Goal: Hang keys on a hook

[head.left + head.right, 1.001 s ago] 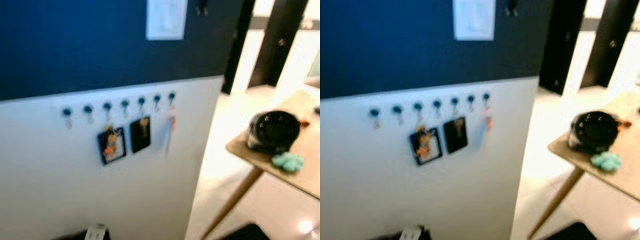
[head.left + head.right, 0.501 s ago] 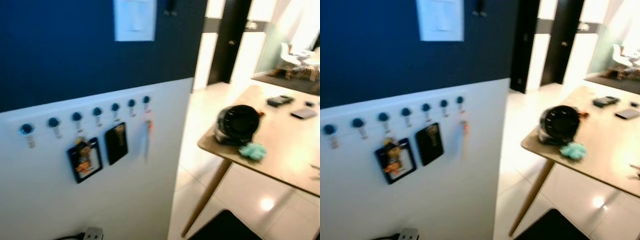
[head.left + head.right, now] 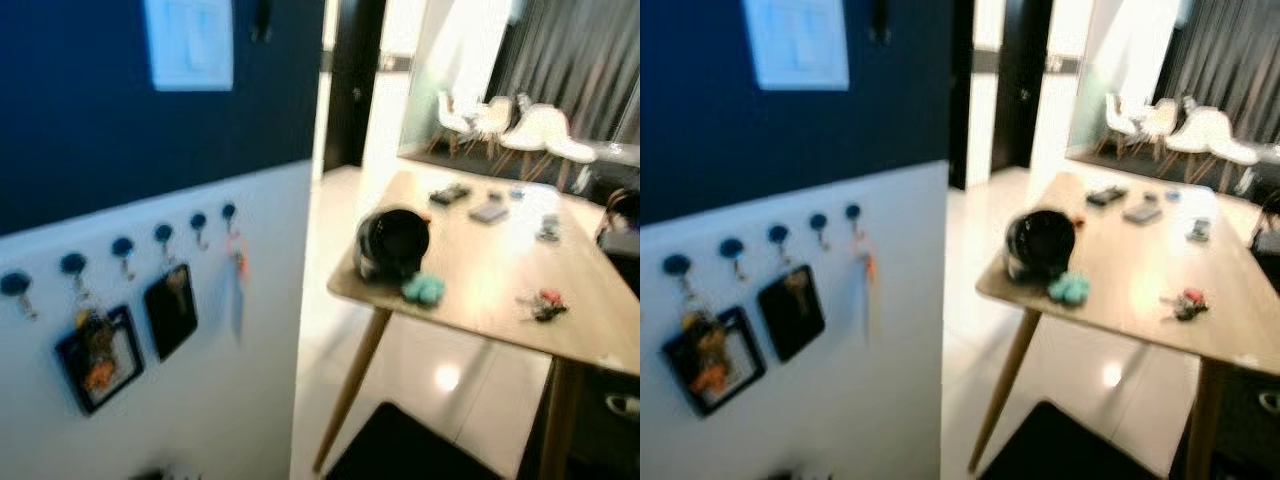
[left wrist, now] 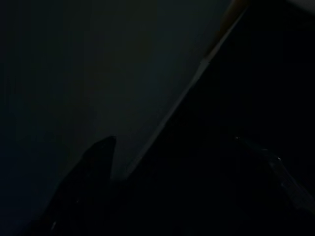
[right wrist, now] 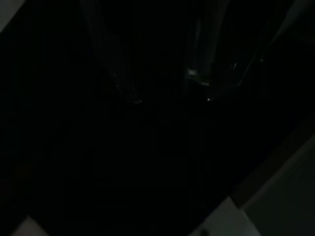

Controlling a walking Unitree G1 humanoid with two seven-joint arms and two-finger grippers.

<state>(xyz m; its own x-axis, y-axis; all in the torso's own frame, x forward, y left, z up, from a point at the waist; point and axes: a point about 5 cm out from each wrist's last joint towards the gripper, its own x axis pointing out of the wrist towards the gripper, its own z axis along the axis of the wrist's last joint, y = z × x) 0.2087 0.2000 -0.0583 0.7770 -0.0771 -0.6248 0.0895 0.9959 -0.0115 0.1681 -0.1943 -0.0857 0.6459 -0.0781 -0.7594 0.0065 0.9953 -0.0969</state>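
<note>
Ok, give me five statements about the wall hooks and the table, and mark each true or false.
1. A row of blue hooks runs along the white part of the wall. True.
2. Every hook is bare. False: two dark card holders and an orange-tagged item hang there.
3. A black helmet sits at the table corner. True.
4. The keys already hang on a hook. False: they lie on the table.
5. The teal thing lies on the floor. False: it is on the table beside the helmet.
</note>
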